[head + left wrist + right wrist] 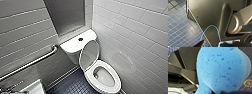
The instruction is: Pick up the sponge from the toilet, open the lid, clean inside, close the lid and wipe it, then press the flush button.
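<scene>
Lid [89, 53] stood upright, leaving the toilet [105, 76] bowl exposed for cleaning. Sponge [223, 69] hung above the floor [246, 51], apparently grasped in the right claw [226, 92], ready for the bowl. Left claw: wide open and empty.

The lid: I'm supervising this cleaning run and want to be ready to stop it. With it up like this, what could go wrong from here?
1. The lid stands raised in front of the tank. A knock from an arm reaching into the bowl could tip it down onto the seat.
2. The sponge hangs over the dark floor tiles. If it slips, it probably lands there and gets dirty.
3. The tiled wall sits close beside the bowl, so arm room looks tight.
</scene>
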`<state>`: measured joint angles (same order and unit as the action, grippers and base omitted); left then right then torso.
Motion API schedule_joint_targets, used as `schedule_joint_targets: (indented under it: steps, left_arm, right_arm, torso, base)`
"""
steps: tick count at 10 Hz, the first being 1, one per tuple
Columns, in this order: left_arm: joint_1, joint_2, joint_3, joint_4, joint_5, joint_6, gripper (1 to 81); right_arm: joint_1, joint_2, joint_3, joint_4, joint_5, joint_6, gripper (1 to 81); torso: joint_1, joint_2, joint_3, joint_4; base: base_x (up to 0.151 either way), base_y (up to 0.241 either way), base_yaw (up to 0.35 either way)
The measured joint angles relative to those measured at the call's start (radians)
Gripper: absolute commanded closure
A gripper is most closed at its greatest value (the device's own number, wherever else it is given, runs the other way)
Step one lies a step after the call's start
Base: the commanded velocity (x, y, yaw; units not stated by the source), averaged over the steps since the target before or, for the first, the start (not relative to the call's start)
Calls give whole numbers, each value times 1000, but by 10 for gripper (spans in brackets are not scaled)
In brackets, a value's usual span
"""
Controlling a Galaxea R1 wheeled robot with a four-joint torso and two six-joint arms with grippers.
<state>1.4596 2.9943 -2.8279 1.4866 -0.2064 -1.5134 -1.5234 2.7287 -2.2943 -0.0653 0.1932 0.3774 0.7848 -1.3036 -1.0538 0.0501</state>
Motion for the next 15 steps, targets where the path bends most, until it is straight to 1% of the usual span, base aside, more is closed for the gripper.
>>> schedule_joint_targets:
  steps: [1, 2, 3, 4, 5, 6, 7, 8, 9, 10, 12, 15]
  left_arm:
    - [-21, 19, 0, -47, 37, 67, 10]
    - [-37, 33, 0, -130, 86, 179, 10]
    - [-38, 40, 0, -253, 142, 314, 10]
    - [-35, 46, 0, -427, 191, 499, 10]
    - [-38, 52, 0, -623, 222, 699, 10]
    - [-49, 56, 6, -824, 237, 882, 10]
    - [-63, 61, 17, -1006, 241, 1023, 10]
    - [-82, 63, 35, -1141, 252, 1136, 10]
    - [-104, 64, 55, -1217, 266, 1214, 10]
    - [-120, 55, 89, -1248, 271, 1241, 10]
    - [-134, 2, 209, -1254, 285, 1247, 10]
    - [-168, -122, 485, -1255, 308, 1247, 10]
  right_arm:
    - [6, 6, -5, 0, -7, 0, 811]
    - [11, 9, -6, 0, -7, 0, 811]
    - [13, 13, -10, -1, -7, 0, 811]
    - [13, 19, -11, -2, -7, 0, 811]
    - [13, 23, -13, -2, -7, 0, 811]
    - [13, 23, -14, -2, -7, 0, 811]
    - [13, 24, -24, -2, -7, 0, 811]
    - [13, 27, -33, -2, -7, 0, 811]
    - [13, 36, -41, -3, -7, 0, 811]
    - [14, 47, -46, -4, -7, 0, 811]
    - [14, 60, -55, -12, -7, -3, 811]
    - [14, 59, -56, -25, -6, -3, 811]
  torso:
    - [0, 0, 0, 0]
    - [0, 0, 0, 0]
    - [0, 0, 0, 0]
    - [0, 0, 0, 0]
    - [0, 0, 0, 0]
    - [0, 0, 0, 0]
    - [0, 0, 0, 0]
    - [0, 0, 0, 0]
    - [0, 0, 0, 0]
    - [0, 0, 0, 0]
    - [0, 0, 0, 0]
    - [0, 0, 0, 0]
  base:
    - [0, 0, 0]
    - [0, 0, 0]
    - [0, 0, 0]
    - [0, 0, 0]
    - [0, 0, 0]
    - [0, 0, 0]
    - [0, 0, 0]
    - [0, 0, 0]
    - [0, 0, 0]
    - [0, 0, 0]
    - [0, 0, 0]
    - [0, 0, 0]
